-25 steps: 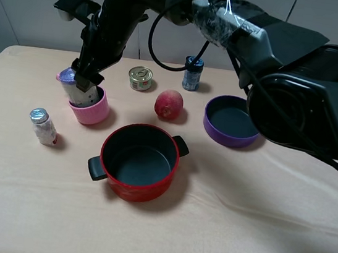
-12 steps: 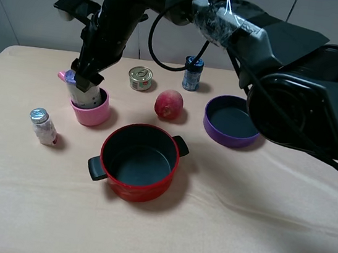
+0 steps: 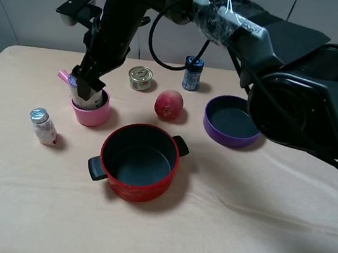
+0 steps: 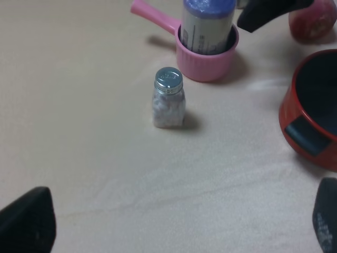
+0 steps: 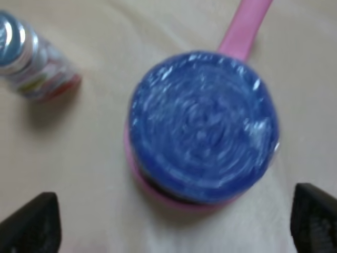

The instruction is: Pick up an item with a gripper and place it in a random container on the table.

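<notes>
Nearest you on the cloth-covered beige table (image 3: 254, 237) stands the red two-handled pot (image 3: 139, 161), with the small foil-capped white bottle (image 3: 43, 126) off to its left; neither matters for what comes next. Just behind them sits the small pink saucepan with the straight pink handle (image 3: 91, 111), and the tall cream-white cylindrical canister with the shiny purple top (image 3: 81, 90) stands upright inside it, long axis vertical, its base below the rim. Your right gripper (image 3: 86, 81), reaching across to the left of the table, hangs directly above that canister: its wrist camera looks straight down on the purple top, and both black fingertips (image 5: 26, 227) show wide apart at the corners, clear of the lid, so you can read that claw as released. The canister lies straight below the claw, so the move I would judge next is a plain vertical lift away. Your left gripper (image 4: 174, 224) waits higher above the table, spread wide and empty. Farther back sit a reddish apple (image 3: 169, 104), a purple pan (image 3: 232, 121), a small tin (image 3: 140, 78) and a dark blue-lidded jar (image 3: 192, 73).
</notes>
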`<state>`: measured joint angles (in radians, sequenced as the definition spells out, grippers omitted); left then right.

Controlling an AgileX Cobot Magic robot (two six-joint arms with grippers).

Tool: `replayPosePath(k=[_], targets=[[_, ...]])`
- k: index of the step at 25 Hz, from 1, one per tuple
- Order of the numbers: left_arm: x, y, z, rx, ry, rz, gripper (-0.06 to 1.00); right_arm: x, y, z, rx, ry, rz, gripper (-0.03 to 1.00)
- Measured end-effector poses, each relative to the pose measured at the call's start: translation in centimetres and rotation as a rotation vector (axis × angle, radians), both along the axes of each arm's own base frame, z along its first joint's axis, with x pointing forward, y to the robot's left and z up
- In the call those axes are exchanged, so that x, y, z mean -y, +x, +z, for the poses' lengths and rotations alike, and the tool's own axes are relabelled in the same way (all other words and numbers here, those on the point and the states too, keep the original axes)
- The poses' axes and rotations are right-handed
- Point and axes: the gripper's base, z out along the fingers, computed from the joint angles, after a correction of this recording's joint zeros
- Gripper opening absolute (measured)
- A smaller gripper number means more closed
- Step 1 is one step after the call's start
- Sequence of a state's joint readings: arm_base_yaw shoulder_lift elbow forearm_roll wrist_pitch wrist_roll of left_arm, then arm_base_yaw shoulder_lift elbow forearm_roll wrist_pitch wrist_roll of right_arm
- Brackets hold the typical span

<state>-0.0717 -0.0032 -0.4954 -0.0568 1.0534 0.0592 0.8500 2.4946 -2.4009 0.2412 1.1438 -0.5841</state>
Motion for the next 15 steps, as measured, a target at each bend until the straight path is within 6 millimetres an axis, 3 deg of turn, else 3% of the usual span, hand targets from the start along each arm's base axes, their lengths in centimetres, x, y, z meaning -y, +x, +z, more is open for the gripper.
replayPosePath(k=[15], targets=[[0.0,0.0,0.0,0.000,0.000,0.000,0.99,2.6,-1.6,8.4,0.050,0.029,-0.110,0.69]])
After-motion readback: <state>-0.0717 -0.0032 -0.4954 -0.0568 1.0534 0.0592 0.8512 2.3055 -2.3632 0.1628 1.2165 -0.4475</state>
